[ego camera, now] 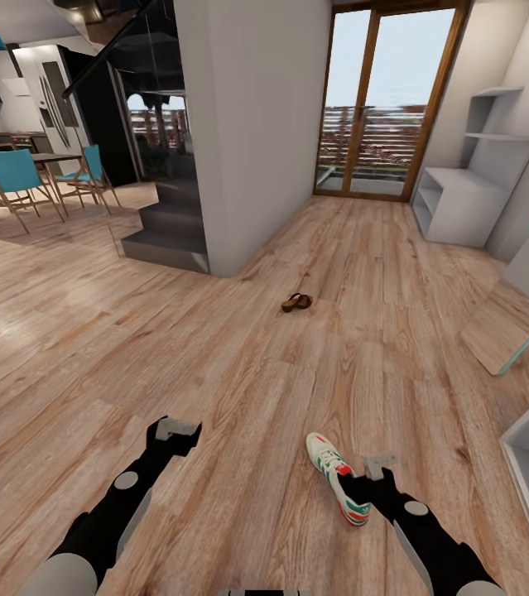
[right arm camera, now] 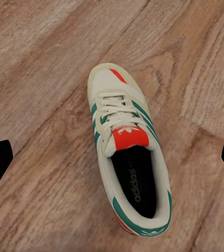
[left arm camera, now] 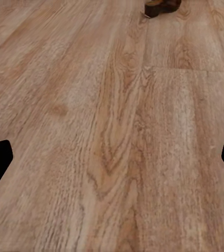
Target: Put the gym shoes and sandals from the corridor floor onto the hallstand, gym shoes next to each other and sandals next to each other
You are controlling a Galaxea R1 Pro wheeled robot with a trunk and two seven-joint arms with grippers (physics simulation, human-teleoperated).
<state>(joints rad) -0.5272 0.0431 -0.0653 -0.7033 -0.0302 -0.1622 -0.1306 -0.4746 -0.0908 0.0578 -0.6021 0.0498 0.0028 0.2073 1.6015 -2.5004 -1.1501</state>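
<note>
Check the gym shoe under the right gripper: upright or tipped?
Upright. The gym shoe rests sole-down on the corridor floor, laces and dark opening facing up.

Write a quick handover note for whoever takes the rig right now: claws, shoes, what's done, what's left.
Left claw: open, empty, over bare corridor floor.
Right claw: open, above one gym shoe, not gripping it yet.
One sandal lies on the floor further ahead.
Hallstand stands far right by the glass door; no shoes seen on it.
Done: nothing placed. Left: grab this shoe, rack it, then the others, pairs side by side.
</note>
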